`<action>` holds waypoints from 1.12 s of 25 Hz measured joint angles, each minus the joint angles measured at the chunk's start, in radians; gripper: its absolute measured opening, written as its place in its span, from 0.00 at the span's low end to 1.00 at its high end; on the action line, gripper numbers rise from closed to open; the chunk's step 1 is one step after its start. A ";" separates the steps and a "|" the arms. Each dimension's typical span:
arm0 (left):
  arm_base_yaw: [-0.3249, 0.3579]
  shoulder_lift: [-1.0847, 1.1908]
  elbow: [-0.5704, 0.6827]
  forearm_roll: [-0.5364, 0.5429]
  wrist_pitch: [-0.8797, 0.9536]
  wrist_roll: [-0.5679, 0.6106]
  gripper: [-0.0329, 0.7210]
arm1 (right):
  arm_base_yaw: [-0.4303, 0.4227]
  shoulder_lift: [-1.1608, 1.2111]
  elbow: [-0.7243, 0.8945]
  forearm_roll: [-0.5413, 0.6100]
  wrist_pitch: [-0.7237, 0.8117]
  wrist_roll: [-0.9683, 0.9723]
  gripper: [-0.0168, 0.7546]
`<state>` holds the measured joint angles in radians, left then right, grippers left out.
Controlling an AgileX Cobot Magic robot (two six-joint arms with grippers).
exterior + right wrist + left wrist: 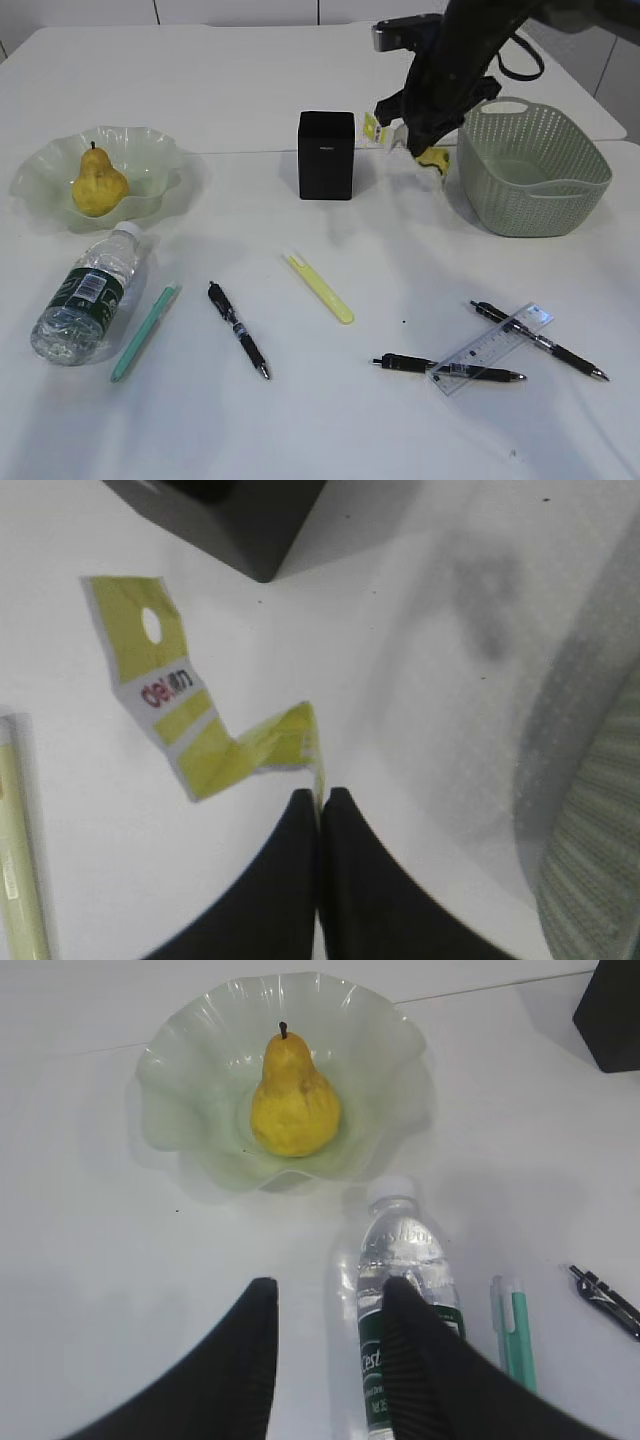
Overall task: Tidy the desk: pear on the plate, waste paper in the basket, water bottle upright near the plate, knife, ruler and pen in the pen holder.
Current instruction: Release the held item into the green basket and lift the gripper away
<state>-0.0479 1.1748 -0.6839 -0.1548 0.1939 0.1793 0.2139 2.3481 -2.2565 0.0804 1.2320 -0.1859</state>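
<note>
The yellow pear [98, 185] sits on the wavy pale-green plate [40, 170]. The water bottle [88, 295] lies on its side in front of the plate. My left gripper [330, 1290] hangs open above the desk, its right finger over the water bottle [405, 1250] and gripping nothing. My right gripper [320, 795] is shut on the waste paper [190, 715], a yellow and white scrap that hangs in the air between the black pen holder [326, 155] and the basket [530, 170]. The yellow knife [320, 288], the ruler [495, 348] and a black pen [238, 329] lie on the desk.
A teal pen [145, 332] lies beside the bottle. Two more black pens [448, 368] [540, 340] lie under and beside the ruler at the front right. The right arm [460, 60] reaches in from the back right, over the basket's left rim.
</note>
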 joint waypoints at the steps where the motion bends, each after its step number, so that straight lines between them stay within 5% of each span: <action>1: 0.000 0.000 0.000 0.000 0.000 0.000 0.37 | 0.000 -0.011 -0.004 -0.027 0.002 0.035 0.04; 28: 0.000 0.000 0.000 -0.001 0.028 0.000 0.37 | -0.275 -0.131 -0.013 -0.108 0.018 0.193 0.04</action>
<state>-0.0479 1.1748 -0.6839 -0.1554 0.2218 0.1793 -0.0608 2.2166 -2.2693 -0.0279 1.2497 0.0073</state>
